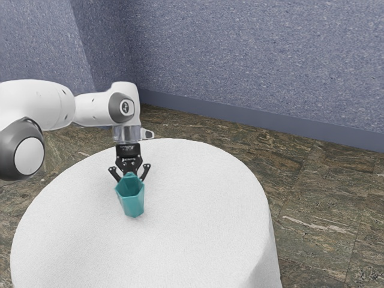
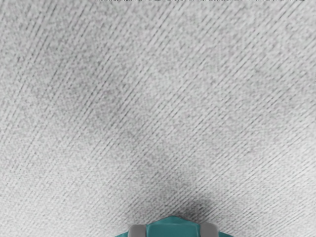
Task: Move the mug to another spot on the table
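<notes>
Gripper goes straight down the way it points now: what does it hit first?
The teal mug, right under the gripper, seemingly at rim level already; depth is unclear. The table lies beneath.

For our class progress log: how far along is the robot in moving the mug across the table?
Done: the approach; the hand sits at the rim of the teal mug. In hand: the grasp, not clearly secured. Left: lifting, carrying and setting it elsewhere on the white table.
</notes>
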